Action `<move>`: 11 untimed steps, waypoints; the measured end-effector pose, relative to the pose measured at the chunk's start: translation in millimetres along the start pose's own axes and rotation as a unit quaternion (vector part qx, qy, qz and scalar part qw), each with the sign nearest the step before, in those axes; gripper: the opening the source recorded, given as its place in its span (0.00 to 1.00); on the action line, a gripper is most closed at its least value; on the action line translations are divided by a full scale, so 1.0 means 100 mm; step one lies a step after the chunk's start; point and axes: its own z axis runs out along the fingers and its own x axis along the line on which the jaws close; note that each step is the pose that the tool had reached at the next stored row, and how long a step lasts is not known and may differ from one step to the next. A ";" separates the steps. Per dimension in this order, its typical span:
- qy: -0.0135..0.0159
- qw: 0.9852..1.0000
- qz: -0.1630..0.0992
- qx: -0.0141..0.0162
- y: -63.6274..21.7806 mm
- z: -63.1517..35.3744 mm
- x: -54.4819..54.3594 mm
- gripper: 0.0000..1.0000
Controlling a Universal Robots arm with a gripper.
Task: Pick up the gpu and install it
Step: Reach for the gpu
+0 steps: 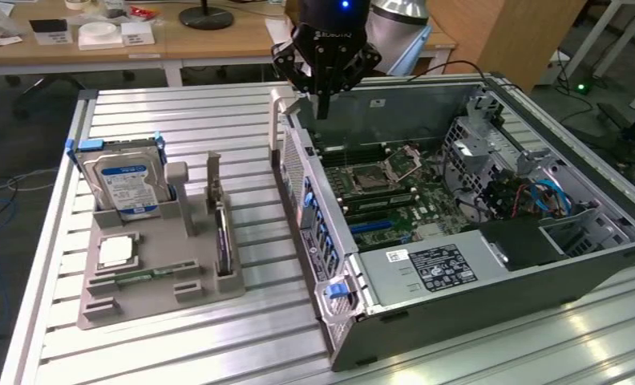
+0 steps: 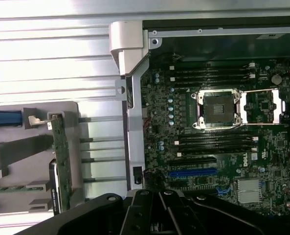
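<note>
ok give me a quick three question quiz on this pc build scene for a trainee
1. True or false: the gpu stands edge-on in the grey holder.
2. The gripper is: A shut and empty; B shut on the gpu; C wide open.
3. What open thing does the gripper hang over?
Key: 1 true; 2 A; 3 the computer case.
</note>
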 end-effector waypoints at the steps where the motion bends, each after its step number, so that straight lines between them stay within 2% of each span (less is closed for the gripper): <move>1: 0.000 1.000 0.000 0.000 -0.001 0.000 0.01 0.11; 11: 0.000 1.000 0.000 0.000 -0.008 -0.003 0.11 0.11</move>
